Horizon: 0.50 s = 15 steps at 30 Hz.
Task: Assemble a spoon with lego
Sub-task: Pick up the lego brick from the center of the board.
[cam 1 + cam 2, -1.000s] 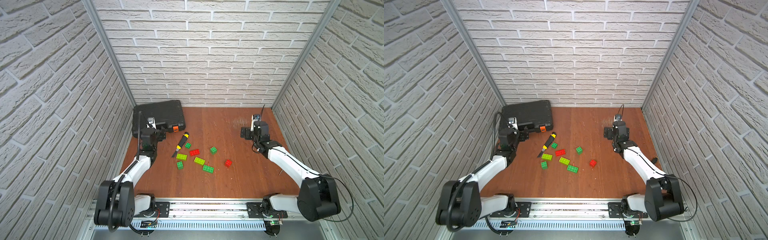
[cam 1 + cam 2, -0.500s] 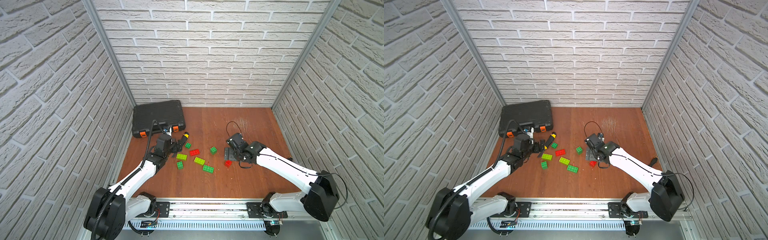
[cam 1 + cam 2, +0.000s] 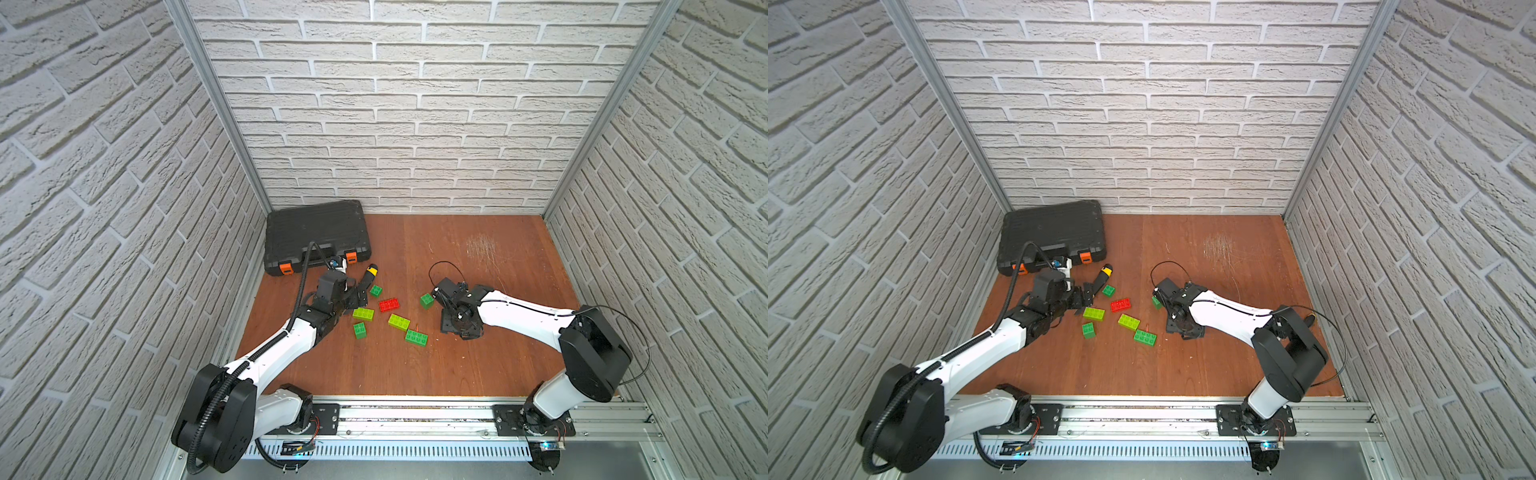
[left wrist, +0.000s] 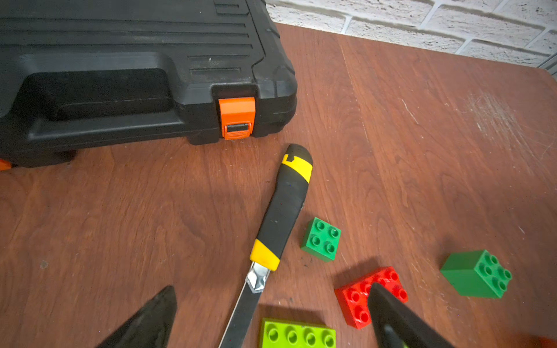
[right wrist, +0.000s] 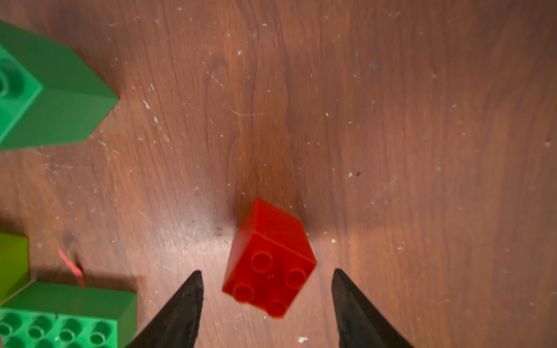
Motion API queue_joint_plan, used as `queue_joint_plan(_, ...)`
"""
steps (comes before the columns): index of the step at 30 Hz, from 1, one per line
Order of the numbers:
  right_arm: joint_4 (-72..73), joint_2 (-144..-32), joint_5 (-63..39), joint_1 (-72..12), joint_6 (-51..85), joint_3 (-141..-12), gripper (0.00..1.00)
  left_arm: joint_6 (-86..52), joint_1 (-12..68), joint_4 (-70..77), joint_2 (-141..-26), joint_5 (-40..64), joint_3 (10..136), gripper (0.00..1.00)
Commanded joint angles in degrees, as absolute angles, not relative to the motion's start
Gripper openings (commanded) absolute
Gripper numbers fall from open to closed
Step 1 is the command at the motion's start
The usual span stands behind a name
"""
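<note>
No spoon is in view; the lego lies as loose bricks mid-table. In both top views I see a red oblong brick, two lime oblongs and several dark green bricks. My right gripper points down with a red square brick between its jaws. A gap shows on each side, so it is open. In the top views its body hides that brick. My left gripper is wide open above the knife blade and a lime brick. One finger overlaps the red oblong.
A yellow-black utility knife lies beside a green square brick. A shut black case with orange latches sits at the back left. Another green square brick stands just left of the right gripper. Brick walls enclose the table.
Both arms swung from the back of the table down to the bricks. The right gripper settled over the red square brick and its jaws narrowed. The left jaws stayed wide.
</note>
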State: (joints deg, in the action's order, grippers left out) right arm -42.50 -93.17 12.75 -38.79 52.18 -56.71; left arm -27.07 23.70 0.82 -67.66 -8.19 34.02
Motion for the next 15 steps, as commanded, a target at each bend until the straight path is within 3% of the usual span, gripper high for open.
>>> queue_joint_plan(1,-40.43,-94.57,12.13,-38.84,51.99,-58.08,0.6,-27.6,23.98,2.37,-67.81,-8.12,35.19,0.98)
queue_joint_plan(15,-40.18,-96.94,12.44,-38.0,49.12,-59.59,0.47,-28.26,24.08,2.28,-68.97,-8.7,35.65,0.98)
